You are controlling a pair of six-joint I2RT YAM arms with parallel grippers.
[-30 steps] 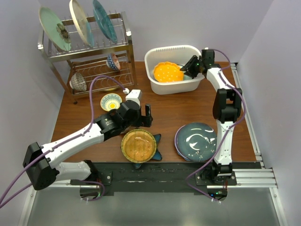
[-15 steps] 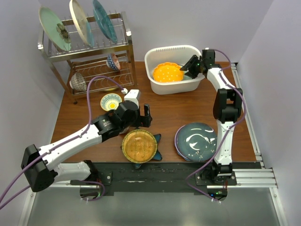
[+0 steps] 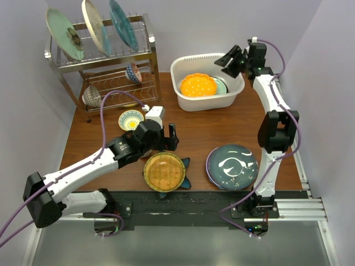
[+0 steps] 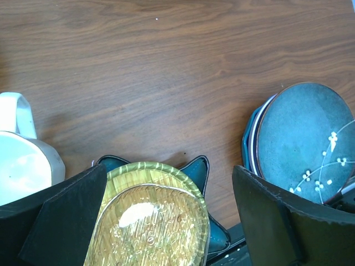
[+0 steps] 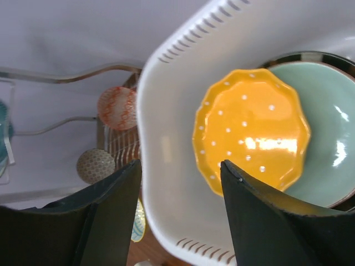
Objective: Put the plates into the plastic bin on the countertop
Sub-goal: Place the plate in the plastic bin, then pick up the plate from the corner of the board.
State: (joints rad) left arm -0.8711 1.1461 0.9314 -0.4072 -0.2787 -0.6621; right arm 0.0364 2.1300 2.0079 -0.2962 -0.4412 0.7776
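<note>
The left gripper (image 4: 169, 172) hung spread and empty, straddling one glossy, ribbed amber plate (image 4: 152, 221) stacked on a star-shaped teal plate (image 4: 194, 169). To its right lay a smooth dark teal plate (image 4: 308, 141), and bare wood-grain countertop (image 4: 166, 66) opened ahead. The right gripper (image 5: 180, 166), also spread, hovered over the white plastic bin (image 5: 166, 122). Three plates lay below it: a scalloped orange dotted plate (image 5: 252, 127), a mint plate (image 5: 327, 127) and a black-striped plate (image 5: 310, 55).

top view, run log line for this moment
left tool open over amber plate | right tool open above plastic bin | orange plate on mint plate in it
</note>
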